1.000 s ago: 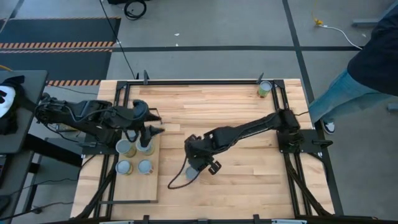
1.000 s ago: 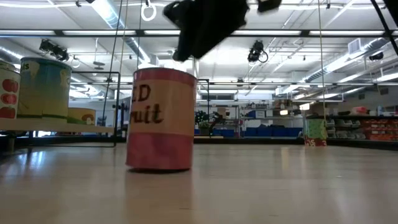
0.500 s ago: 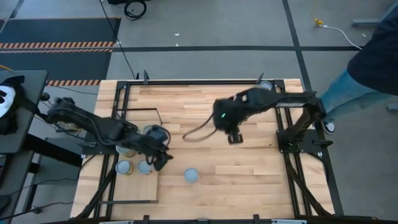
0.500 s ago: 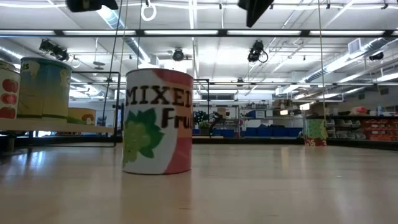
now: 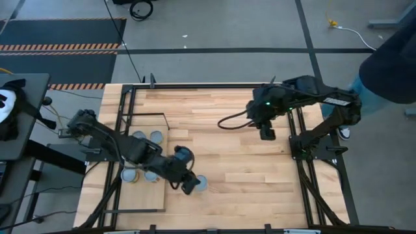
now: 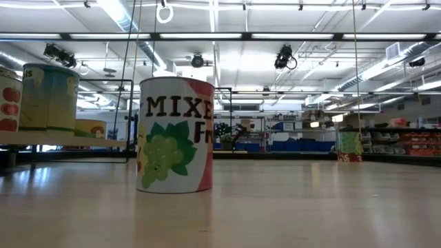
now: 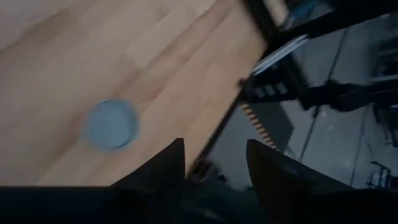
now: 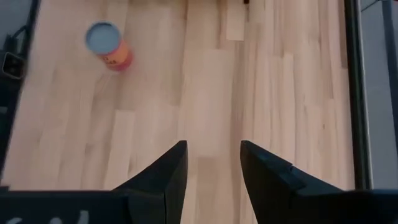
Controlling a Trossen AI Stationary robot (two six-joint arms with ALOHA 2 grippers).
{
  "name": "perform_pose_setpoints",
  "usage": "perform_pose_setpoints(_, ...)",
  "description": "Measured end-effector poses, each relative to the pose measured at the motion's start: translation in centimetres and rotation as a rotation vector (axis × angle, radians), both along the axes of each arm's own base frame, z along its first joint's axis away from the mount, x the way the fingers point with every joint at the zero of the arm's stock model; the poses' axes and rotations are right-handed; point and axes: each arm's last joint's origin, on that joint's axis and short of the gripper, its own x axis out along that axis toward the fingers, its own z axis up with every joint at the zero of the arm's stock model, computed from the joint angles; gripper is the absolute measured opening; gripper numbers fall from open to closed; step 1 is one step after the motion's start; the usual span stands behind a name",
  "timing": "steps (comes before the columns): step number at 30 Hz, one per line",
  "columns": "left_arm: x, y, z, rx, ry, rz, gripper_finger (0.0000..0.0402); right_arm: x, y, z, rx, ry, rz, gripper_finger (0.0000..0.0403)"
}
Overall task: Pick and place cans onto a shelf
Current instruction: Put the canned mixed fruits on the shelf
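A can [image 5: 201,184] with a pale-blue top stands upright on the tabletop, just right of the shelf [image 5: 144,198]. In the low view it shows a fruit label [image 6: 174,134]. My left gripper [image 5: 190,186] hovers beside this can, open, with nothing between its fingers. In the left wrist view the can [image 7: 112,124] lies off to one side of the gripper [image 7: 214,165]. Several cans [image 5: 147,136] stand on the shelf. My right gripper [image 5: 266,133] hangs open and empty, high over the table's far right. The right wrist view shows its gripper [image 8: 212,165] far from the can [image 8: 106,43].
Black frame rails [image 5: 294,123] run along the table's sides. A person [image 5: 390,58] stands beyond the right edge. In the low view another can [image 6: 349,146] stands far off at the right, and the shelf's cans [image 6: 48,96] rise at the left.
My right gripper has risen off the can on the tabletop and drawn back toward the far right. The can stays upright where it was, its label turned about. My left gripper has swung from over the shelf's far cans toward the near right, ending beside that can.
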Motion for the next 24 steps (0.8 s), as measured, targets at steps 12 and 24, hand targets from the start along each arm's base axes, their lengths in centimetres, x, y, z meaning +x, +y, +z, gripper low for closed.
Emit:
perform_pose_setpoints(12, 2.8, -3.3, -2.5, 0.189, 0.152, 0.128, 0.0211, -4.4, 0.1, 1.5, 0.036, -0.004, -0.043, 0.0155)
perform_pose_setpoints(24, 4.7, -1.1, -7.1, 0.1, 0.458, 0.376, 0.028, -6.2, 0.0, 2.3, 0.091, -0.053, -0.121, 0.0155)
